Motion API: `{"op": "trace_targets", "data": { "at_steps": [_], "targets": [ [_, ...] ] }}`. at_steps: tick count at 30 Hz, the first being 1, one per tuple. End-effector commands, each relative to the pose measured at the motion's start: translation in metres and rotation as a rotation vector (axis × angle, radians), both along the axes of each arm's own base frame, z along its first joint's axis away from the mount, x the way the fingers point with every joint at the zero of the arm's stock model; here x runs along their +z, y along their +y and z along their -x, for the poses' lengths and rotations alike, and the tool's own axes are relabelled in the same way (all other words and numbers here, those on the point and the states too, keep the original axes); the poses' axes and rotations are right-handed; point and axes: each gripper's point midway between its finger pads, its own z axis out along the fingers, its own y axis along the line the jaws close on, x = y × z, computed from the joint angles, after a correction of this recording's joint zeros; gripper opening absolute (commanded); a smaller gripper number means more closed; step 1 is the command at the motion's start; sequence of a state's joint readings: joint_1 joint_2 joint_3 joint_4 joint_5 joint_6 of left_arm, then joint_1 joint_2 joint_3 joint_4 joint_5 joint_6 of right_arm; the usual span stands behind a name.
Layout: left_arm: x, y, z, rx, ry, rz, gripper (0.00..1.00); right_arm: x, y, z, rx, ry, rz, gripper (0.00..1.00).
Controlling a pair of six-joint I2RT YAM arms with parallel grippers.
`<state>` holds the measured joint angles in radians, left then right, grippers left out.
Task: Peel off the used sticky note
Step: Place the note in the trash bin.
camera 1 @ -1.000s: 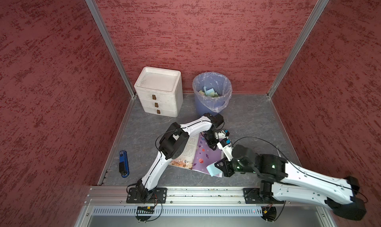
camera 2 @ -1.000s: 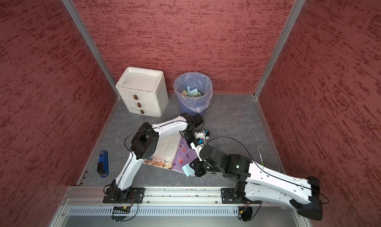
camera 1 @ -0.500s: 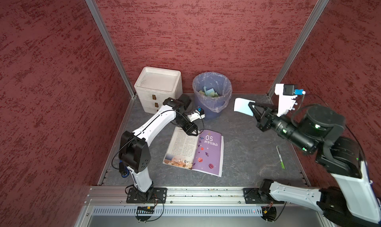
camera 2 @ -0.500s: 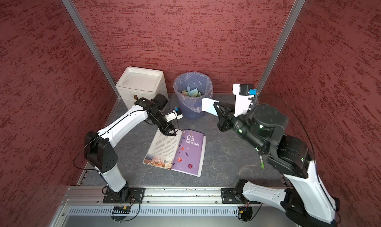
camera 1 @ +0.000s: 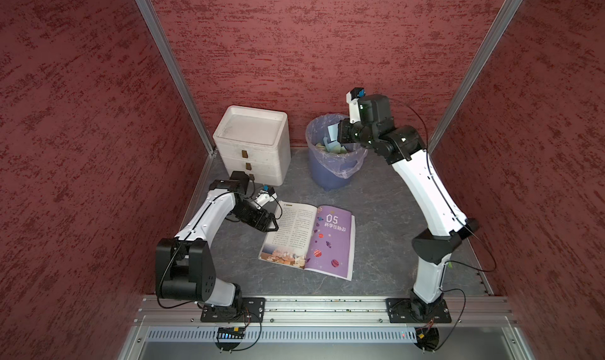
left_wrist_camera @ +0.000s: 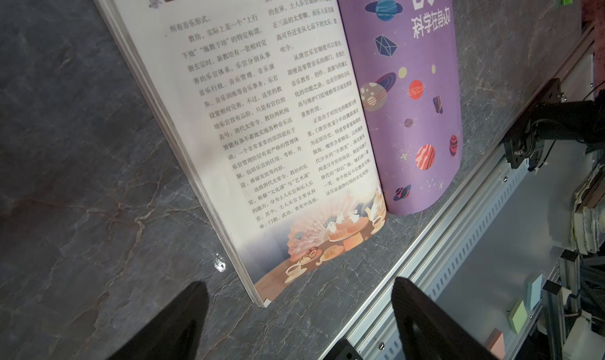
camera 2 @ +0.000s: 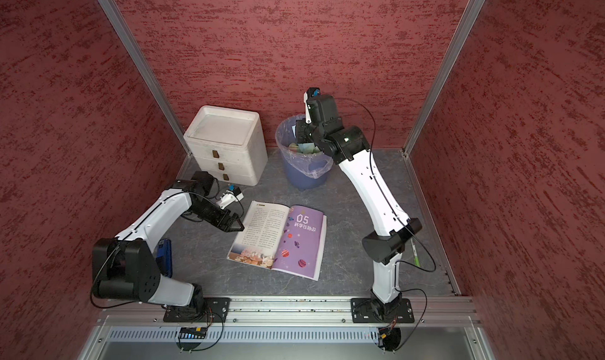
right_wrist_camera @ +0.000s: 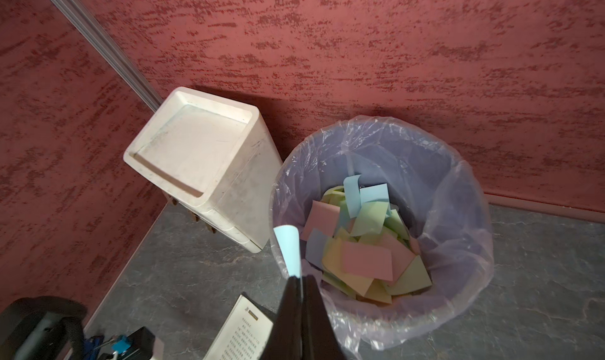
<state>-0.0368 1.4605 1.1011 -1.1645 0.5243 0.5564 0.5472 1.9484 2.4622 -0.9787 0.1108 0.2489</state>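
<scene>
Progress: we find the peeling done. The pale blue sticky note point(right_wrist_camera: 288, 247) is off the page and pinched by its lower edge in the clenched right claw point(right_wrist_camera: 299, 281), which hangs above the lined bin point(right_wrist_camera: 458, 185) at the back of the bench point(camera 1: 376, 211). The note curls upward, over the bin's near rim. We judge that only the drop into the bin is left.

The left claw point(camera 1: 273, 222) stands released, holding nothing, just beside the outer edge of the open book point(camera 1: 311, 237). We cannot confirm whether it touches the page.

Differences between views:
- The right wrist view alone shows the bin's contents, a heap of pink, green, yellow and blue notes, and how the held note is gripped. In both top views the right arm hides much of this.
- The left wrist view alone shows the book's two pages close up, with no note seen on either, and some spare pads point(left_wrist_camera: 519, 315) beyond the front rail.
- A top view shows a blue object point(camera 2: 163, 253) behind the left arm.
- Both top views place the white drawer unit point(camera 1: 252, 139) just beside the bin.
</scene>
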Motion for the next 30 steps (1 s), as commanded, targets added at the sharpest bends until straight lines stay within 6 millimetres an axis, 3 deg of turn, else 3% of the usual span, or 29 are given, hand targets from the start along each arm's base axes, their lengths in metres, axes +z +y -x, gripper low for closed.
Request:
{"op": "trace_targets", "data": {
  "at_steps": [1,10,16,19,22,26,30],
  "targets": [
    [-0.001,0.004,-0.010,0.018,-0.051,0.027,0.99,0.016,-0.010,-0.013,-0.027,-0.064,-0.007,0.00],
    [-0.013,0.015,-0.022,0.073,-0.067,-0.008,1.00,-0.024,-0.017,-0.063,-0.083,-0.027,0.021,0.00],
    [-0.015,0.014,-0.021,0.073,-0.062,-0.007,1.00,-0.030,-0.016,-0.070,-0.071,-0.043,0.070,0.29],
    [-0.017,0.014,-0.020,0.075,-0.052,-0.008,1.00,-0.026,-0.017,-0.071,-0.067,-0.066,0.094,0.52],
    [-0.017,0.013,-0.019,0.070,-0.053,-0.009,1.00,-0.020,-0.020,-0.070,-0.070,-0.086,0.111,0.68],
    [-0.019,0.013,-0.019,0.070,-0.056,-0.019,1.00,-0.012,-0.026,-0.063,-0.087,-0.090,0.116,0.77],
    [-0.026,0.016,-0.021,0.070,-0.064,-0.035,0.98,-0.005,-0.036,-0.039,-0.110,-0.042,0.090,0.84]
  ]
}}
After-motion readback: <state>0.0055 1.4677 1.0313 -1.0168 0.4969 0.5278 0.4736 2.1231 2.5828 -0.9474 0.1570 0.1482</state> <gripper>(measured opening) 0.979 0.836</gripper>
